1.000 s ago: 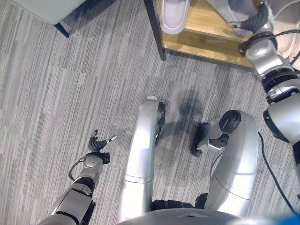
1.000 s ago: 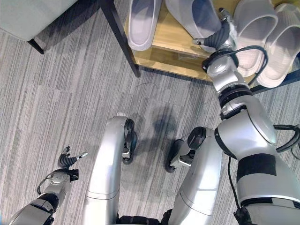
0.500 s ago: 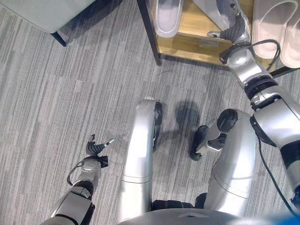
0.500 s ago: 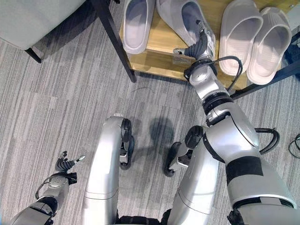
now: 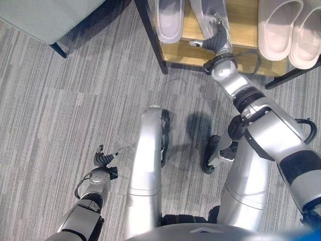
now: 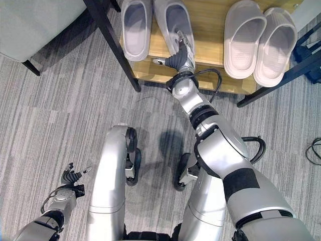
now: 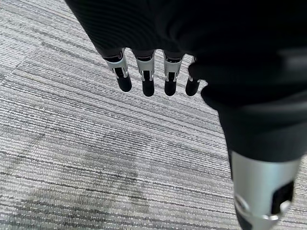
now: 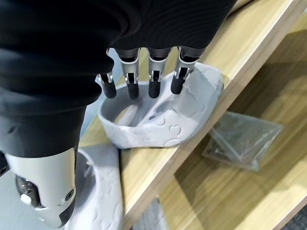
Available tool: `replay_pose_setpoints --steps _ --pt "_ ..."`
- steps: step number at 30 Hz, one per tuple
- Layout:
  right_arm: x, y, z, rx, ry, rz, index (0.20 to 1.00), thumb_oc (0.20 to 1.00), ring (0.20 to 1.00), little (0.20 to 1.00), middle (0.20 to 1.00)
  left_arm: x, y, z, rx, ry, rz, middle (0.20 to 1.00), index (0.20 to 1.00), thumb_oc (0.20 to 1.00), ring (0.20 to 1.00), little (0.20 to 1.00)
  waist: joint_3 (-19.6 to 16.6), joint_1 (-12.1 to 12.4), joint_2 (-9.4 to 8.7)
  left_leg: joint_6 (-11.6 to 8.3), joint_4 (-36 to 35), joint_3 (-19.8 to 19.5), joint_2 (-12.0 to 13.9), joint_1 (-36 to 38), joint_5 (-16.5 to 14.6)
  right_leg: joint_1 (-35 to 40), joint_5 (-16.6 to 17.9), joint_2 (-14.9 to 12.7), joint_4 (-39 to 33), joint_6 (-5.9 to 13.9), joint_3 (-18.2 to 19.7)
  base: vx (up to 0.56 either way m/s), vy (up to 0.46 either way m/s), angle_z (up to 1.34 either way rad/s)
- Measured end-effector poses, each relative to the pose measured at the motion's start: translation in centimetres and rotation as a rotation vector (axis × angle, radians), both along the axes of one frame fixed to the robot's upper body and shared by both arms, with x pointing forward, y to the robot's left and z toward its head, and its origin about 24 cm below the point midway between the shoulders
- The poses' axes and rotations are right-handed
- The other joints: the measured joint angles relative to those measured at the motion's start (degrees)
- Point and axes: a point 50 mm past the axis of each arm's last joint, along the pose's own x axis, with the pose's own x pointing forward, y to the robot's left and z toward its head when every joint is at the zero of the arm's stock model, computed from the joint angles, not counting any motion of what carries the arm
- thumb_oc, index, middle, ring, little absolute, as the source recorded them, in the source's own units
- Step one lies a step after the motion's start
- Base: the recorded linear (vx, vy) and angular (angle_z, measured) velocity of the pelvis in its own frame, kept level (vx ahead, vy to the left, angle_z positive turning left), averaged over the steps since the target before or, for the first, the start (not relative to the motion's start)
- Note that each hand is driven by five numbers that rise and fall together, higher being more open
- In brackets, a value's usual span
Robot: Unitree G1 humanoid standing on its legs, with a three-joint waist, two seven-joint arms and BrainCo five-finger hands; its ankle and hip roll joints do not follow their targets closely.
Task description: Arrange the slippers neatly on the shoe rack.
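Observation:
A wooden shoe rack [image 6: 209, 27] with a black frame stands on the carpet ahead. Two grey slippers lie side by side on its left part: one [image 6: 134, 27] at the far left and another [image 6: 170, 22] next to it. A pale pair [image 6: 243, 42] [image 6: 275, 46] lies on the right part. My right hand [image 6: 179, 57] is open at the heel of the second grey slipper [image 8: 163, 129], with its fingertips [image 8: 153, 88] over the heel rim and its thumb spread to the side. My left hand [image 5: 105, 160] hangs open low over the carpet, holding nothing.
A grey seat [image 5: 50, 15] on dark legs [image 5: 57, 49] stands at the far left beside the rack's black post [image 5: 150, 37]. A clear plastic packet [image 8: 242, 139] lies on the shelf below the slippers. A black bar [image 6: 281, 80] slants out at the rack's right end.
The camera has shifted, bringing more of the rack into view. The grey slipper at my right hand has turned from slanted to nearly parallel with its mate. My left hand has stayed put.

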Motion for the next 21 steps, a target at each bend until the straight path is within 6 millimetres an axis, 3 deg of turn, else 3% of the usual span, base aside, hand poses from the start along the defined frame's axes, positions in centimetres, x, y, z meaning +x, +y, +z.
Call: replay_pose_setpoints --steps 9,17,21 --pt "-0.2 1.4 -0.3 0.004 0.008 0.037 1.0 1.0 1.0 1.0 1.0 -0.8 0.3 -0.4 0.022 0.031 0.041 1.0 1.0 1.0 1.0 1.0 0.0 0.39 0.0 -0.76 0.84 -0.19 -0.09 0.46 -0.44 -0.03 -0.79 -0.03 1.51 -0.61 0.13 0.0 0.0 0.01" --pt "-2.3 5.3 3.3 0.067 -0.166 0.23 1.0 1.0 1.0 1.0 1.0 -0.5 0.3 -0.3 0.027 0.027 0.045 1.0 1.0 1.0 1.0 1.0 0.01 -0.13 0.0 -1.05 3.57 -0.47 0.23 0.56 -2.16 -0.02 -1.84 0.37 3.77 -0.3 0.29 0.0 -0.004 -0.03" --pt "-2.4 5.6 3.3 0.071 -0.17 0.239 1.0 1.0 1.0 1.0 1.0 0.0 0.2 0.0 0.03 0.02 0.041 1.0 1.0 1.0 1.0 1.0 0.01 -0.28 0.0 -1.04 4.16 -0.5 0.22 0.6 -2.51 0.12 -2.11 0.42 4.25 0.0 0.42 0.0 -0.004 -0.01"
